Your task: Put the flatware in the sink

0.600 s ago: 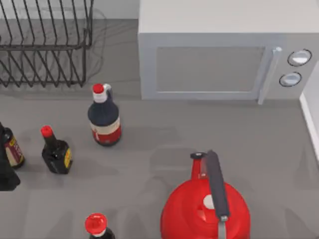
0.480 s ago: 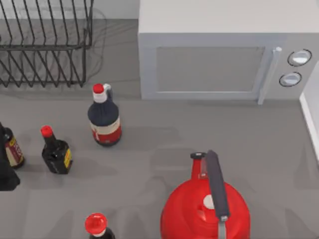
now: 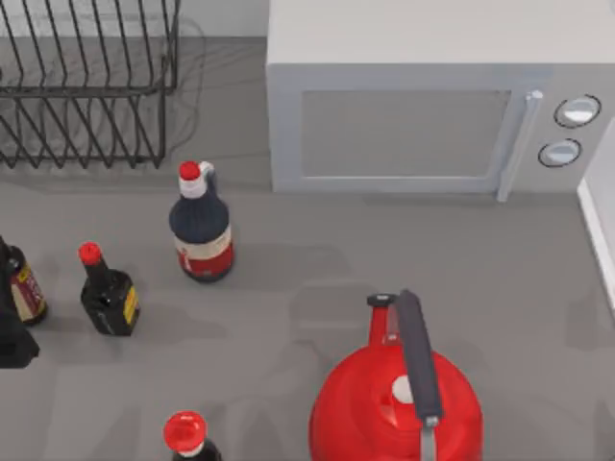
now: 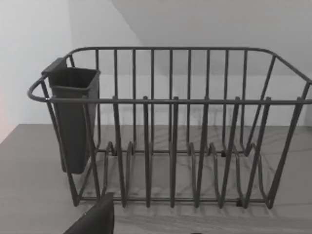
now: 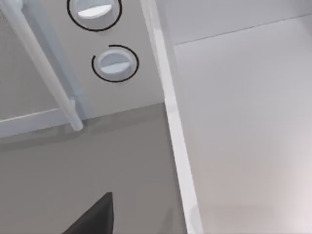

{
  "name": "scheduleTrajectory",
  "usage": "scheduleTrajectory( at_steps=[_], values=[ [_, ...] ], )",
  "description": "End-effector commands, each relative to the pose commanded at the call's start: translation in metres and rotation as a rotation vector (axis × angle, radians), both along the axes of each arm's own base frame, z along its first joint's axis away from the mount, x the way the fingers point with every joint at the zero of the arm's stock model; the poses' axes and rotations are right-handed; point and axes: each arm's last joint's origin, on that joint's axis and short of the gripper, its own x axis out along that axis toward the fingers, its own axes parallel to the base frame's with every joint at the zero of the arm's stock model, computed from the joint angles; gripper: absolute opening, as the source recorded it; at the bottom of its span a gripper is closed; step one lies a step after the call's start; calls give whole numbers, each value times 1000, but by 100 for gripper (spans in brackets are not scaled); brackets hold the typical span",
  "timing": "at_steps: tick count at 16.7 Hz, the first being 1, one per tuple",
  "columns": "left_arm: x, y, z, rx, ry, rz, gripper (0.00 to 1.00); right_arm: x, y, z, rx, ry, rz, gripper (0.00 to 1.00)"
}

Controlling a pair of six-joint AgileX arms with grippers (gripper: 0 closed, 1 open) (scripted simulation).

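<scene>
The flatware is out of view. The sink (image 5: pixel 243 122) is a white basin with a raised rim beside the microwave, and its edge runs along the right side of the top view (image 3: pixel 601 230). A dark part of my left gripper (image 4: pixel 95 219) juts in low in the left wrist view, facing a dark wire dish rack (image 4: pixel 170 146). A grey utensil cup (image 4: pixel 73 117) hangs on the rack's end. A dark part of my right gripper (image 5: pixel 92 217) hangs over the grey counter near the sink's rim.
A grey microwave (image 3: pixel 423 106) stands at the back, with the dish rack (image 3: pixel 86 86) at the back left. A red kettle with a black handle (image 3: pixel 399 394) sits at the front. Dark sauce bottles (image 3: pixel 202 226) (image 3: pixel 108 293) (image 3: pixel 187 437) stand on the left half.
</scene>
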Motion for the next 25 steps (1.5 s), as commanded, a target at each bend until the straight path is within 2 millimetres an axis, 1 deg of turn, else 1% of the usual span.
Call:
scheduleTrajectory(
  at_steps=[3, 6, 8, 11, 13, 15, 21, 23, 25],
  values=[
    [0, 0, 0, 0, 0, 0, 100, 22, -3, 5, 126, 323, -92, 100],
    [0, 0, 0, 0, 0, 0, 100, 48, -7, 5, 230, 634, -219, 100],
    [0, 0, 0, 0, 0, 0, 100, 64, -10, 5, 282, 801, -309, 100],
    [0, 0, 0, 0, 0, 0, 100, 85, -14, 4, 332, 977, -426, 100],
    [0, 0, 0, 0, 0, 0, 100, 96, -16, 3, 351, 1052, -482, 100],
    [0, 0, 0, 0, 0, 0, 100, 101, -17, 3, 359, 1089, -512, 100],
    [0, 0, 0, 0, 0, 0, 100, 102, -16, 2, 358, 1092, -510, 100],
    [0, 0, 0, 0, 0, 0, 100, 103, -17, -7, 359, 1095, -514, 100],
    [0, 0, 0, 0, 0, 0, 100, 106, -18, -25, 360, 1094, -515, 100]
  ],
)
